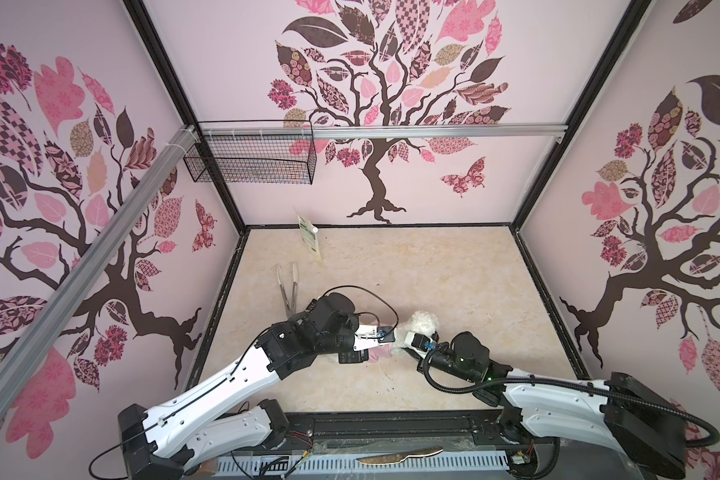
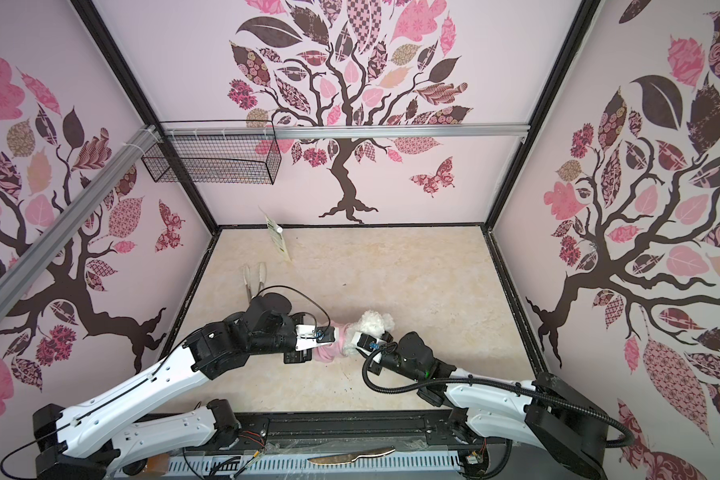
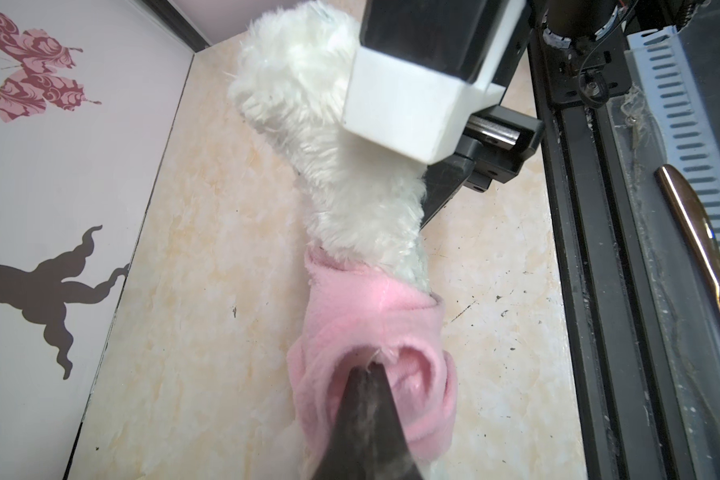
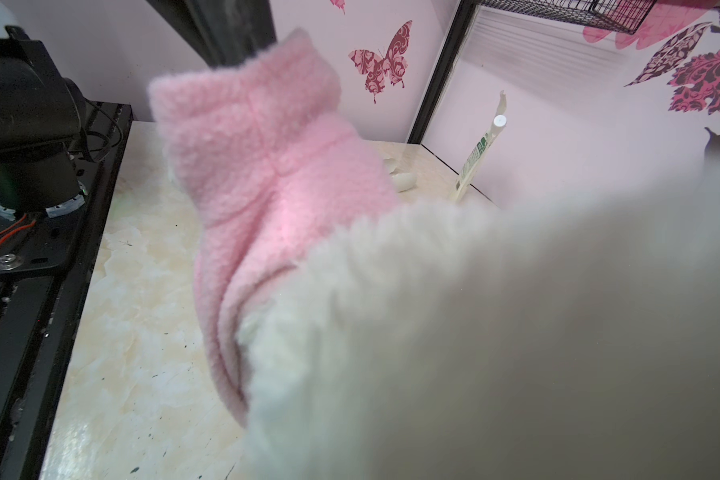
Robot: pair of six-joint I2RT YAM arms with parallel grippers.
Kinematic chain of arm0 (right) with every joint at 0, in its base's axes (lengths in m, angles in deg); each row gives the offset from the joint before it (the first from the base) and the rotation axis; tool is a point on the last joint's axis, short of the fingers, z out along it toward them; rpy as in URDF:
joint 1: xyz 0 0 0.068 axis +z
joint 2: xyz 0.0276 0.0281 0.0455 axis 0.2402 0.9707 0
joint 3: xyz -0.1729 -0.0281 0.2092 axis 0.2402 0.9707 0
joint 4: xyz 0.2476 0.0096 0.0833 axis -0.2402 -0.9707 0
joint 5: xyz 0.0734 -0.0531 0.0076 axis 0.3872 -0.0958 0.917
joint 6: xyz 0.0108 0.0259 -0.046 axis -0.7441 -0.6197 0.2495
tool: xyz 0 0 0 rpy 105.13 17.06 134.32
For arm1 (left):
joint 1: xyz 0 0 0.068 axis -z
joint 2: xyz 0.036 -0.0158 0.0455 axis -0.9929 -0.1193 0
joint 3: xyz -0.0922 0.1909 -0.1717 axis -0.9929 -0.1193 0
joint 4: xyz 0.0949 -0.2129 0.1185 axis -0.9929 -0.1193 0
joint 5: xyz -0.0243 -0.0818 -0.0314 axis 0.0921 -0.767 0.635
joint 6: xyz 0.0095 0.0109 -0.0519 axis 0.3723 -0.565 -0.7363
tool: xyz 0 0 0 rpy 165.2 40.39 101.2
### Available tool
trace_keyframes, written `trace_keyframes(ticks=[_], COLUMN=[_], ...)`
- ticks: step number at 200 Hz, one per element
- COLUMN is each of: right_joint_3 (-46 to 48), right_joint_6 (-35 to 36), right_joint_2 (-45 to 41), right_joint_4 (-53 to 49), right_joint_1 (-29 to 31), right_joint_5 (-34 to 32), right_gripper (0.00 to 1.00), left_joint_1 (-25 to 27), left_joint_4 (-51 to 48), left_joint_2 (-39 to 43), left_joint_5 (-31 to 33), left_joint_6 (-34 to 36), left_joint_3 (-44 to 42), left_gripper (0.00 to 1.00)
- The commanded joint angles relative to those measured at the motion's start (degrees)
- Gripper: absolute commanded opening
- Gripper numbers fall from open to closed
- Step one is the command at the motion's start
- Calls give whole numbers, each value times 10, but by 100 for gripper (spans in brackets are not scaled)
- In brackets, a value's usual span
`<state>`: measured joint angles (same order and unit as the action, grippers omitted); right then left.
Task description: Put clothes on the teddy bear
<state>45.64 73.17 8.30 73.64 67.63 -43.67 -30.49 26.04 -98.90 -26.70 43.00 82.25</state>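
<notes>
A fluffy white teddy bear (image 1: 422, 321) is stretched between two robot grippers over the front half of a marble-patterned table (image 1: 433, 270), with one end of it sleeved in a pink hoodie (image 3: 371, 316). In both top views the arms hide most of the bear, leaving a white tuft and slivers of pink between them. The left wrist view shows more. The left gripper (image 3: 368, 371), on the hoodie side of the bear, has its dark fingers (image 3: 366, 415) pressed fully together on a pinch of pink fleece, and the cloth gathers toward their tips. The same view shows the right gripper (image 1: 404, 346) at the bear's bare end, its white housing against the fur and one black finger lying along the bear's flank. It appears closed on the plush body. The right wrist view hides those fingers behind blurred white fur that fills the lower right of the picture, with the hoodie rising beyond the bear. That view also gives the closest look at a cream tube (image 4: 476, 156) far behind the bear, its white cap toward the back wall; its green lettering is too small to read. Tongs (image 1: 287, 286) lie behind the bear on the left arm's side. A wire basket (image 1: 250, 160) hangs high behind the bear, and a gold-coloured knife (image 1: 400, 455) rests on the rail in front of it.
</notes>
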Motion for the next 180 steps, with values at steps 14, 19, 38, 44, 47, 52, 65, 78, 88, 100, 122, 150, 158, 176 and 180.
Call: trace_keyframes(ticks=[14, 19, 38, 44, 47, 52, 65, 78, 88, 100, 122, 150, 158, 176, 180], right_joint_3=[-14, -15, -13, -14, -14, -14, -14, -16, -17, -18, -23, -26, -27, -30, -31], right_joint_6=[-8, -10, -13, -14, -14, -15, -17, -19, -21, -23, -30, -34, -38, -49, -52], right_joint_2=[-6, -5, -3, -3, -3, -3, -3, -4, -5, -6, -9, -3, -2, -4, -5], right_joint_4=[26, 26, 29, 29, 30, 31, 34, 35, 36, 37, 42, 57, 64, 79, 84], right_joint_1=[5, 5, 5, 6, 5, 5, 5, 5, 5, 5, 6, 6, 7, 6, 7], right_joint_5=[7, 7, 9, 10, 11, 11, 15, 21, 22, 26, 42, 67, 69, 73, 74], right_gripper=[14, 14, 14, 14, 14, 14, 14, 14, 14, 14, 14, 13, 13, 13, 13], left_joint_1=[2, 2, 2, 2, 2, 2, 2, 2, 2, 2, 2, 2, 2, 2, 2], left_joint_4=[-2, -2, -1, 2, 4, 9, 16, 20, 17, 15, 19, 36, 37, 24, 19], left_joint_2=[-10, -12, -14, -14, -14, -14, -14, -20, -26, -34, -44, -62, -69, -87, -91], left_joint_5=[13, 13, 13, 15, 16, 17, 18, 19, 16, 14, 14, -9, -19, -39, -42], left_joint_6=[14, 13, 13, 12, 11, 10, 7, 5, 5, 5, 6, -4, -7, -9, -10], left_joint_3=[34, 35, 34, 33, 32, 31, 28, 28, 30, 31, 29, 28, 28, 28, 26], left_gripper=[8, 9, 11, 12, 12, 13, 15, 18, 20, 21, 25, 30, 32, 35, 35])
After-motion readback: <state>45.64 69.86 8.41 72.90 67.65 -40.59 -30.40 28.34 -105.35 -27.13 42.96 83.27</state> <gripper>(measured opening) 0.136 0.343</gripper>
